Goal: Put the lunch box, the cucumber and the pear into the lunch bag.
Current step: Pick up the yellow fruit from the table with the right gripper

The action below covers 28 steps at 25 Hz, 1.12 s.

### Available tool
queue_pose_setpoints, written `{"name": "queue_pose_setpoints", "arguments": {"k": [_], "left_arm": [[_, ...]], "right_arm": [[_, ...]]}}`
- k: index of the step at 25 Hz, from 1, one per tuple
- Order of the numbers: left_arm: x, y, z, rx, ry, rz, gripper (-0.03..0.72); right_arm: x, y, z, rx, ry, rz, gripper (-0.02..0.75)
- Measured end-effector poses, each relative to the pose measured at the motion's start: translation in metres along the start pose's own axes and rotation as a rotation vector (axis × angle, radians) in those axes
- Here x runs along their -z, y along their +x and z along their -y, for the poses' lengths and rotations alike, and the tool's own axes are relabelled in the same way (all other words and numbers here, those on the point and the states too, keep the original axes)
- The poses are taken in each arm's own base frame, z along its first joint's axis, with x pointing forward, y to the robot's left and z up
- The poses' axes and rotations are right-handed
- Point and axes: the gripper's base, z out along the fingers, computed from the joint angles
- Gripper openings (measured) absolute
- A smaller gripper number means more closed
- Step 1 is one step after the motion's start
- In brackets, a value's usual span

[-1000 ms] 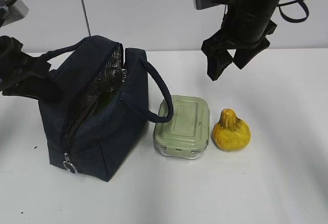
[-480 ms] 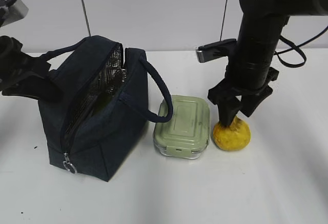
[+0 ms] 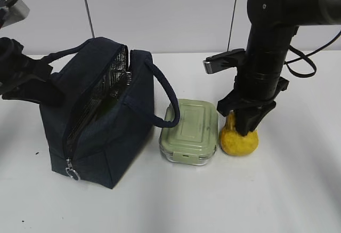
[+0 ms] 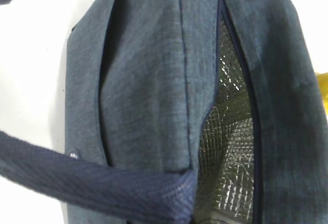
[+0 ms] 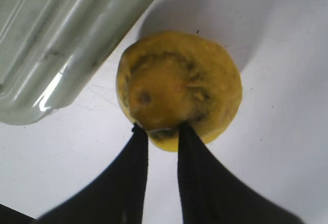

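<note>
A: Nearest the lower edge of the exterior view is the bare worktop (image 3: 224,201). Just behind it, lower left, the lunch bag (image 3: 101,131) stands with its top unzipped and the foil lining showing.

B: Next, in the middle?

A: The lunch box (image 3: 190,130) sits at centre, close beside the bag, one bag handle arching over its left edge. The pear (image 3: 240,138) lies right of centre, near the box but apart from it. I see no cucumber in any view.

B: And the arms?

A: The right pincer (image 5: 159,131) is down on the pear; in the right wrist view its fingers (image 5: 134,155) are drawn close together, closing just beside the narrow neck. The left pincer is at the far left of the exterior view, behind the bag; whether it is spread or closed I cannot tell.

B: Where might it fail?

A: My guess is the grip may be thin: the tips are beside the tapering, lumpy neck, not around it, so the heavy base could swing or slip out on lifting. Dropped, it may roll off to the right. The bag mouth also looks narrow, so the pear could catch on the rim or handle.
</note>
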Motion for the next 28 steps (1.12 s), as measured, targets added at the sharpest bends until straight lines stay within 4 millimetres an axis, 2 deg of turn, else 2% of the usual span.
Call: {"name": "queue_pose_setpoints", "arguments": {"k": [4,7,9,13,15,18,24,26,28], "left_arm": [[0.0000,0.0002,0.0001,0.000,0.002,-0.002,-0.016],[0.0000,0.0004,0.0003,0.000,0.003,-0.004,-0.016],[0.0000,0.0006,0.0003,-0.001,0.003,-0.007,-0.016],[0.0000,0.0008,0.0003,-0.002,0.003,-0.009,-0.016],[0.0000,0.0009,0.0003,-0.002,0.003,-0.010,-0.016],[0.0000,0.0009,0.0003,-0.002,0.003,-0.010,-0.016],[0.0000,0.0009,0.0003,-0.002,0.004,-0.010,-0.016],[0.0000,0.0010,0.0003,-0.003,0.004,-0.011,-0.016],[0.0000,0.0010,0.0003,-0.003,0.004,-0.011,-0.016]], "right_arm": [[0.0000,-0.0001,0.0000,-0.001,0.000,0.001,0.136],[0.0000,0.0003,-0.0001,-0.001,-0.001,-0.003,0.156],[0.0000,0.0007,-0.0002,0.005,-0.002,-0.008,0.223],[0.0000,0.0008,-0.0005,0.013,-0.006,-0.009,0.439],[0.0000,0.0008,-0.0005,0.015,-0.006,-0.009,0.497],[-0.0004,-0.0007,-0.0001,0.015,-0.001,0.009,0.526],[-0.0038,-0.0078,0.0002,0.009,-0.003,0.075,0.524],[-0.0052,-0.0080,0.0006,0.010,-0.001,0.071,0.442],[-0.0062,-0.0076,0.0015,0.014,0.007,0.063,0.299]]}}
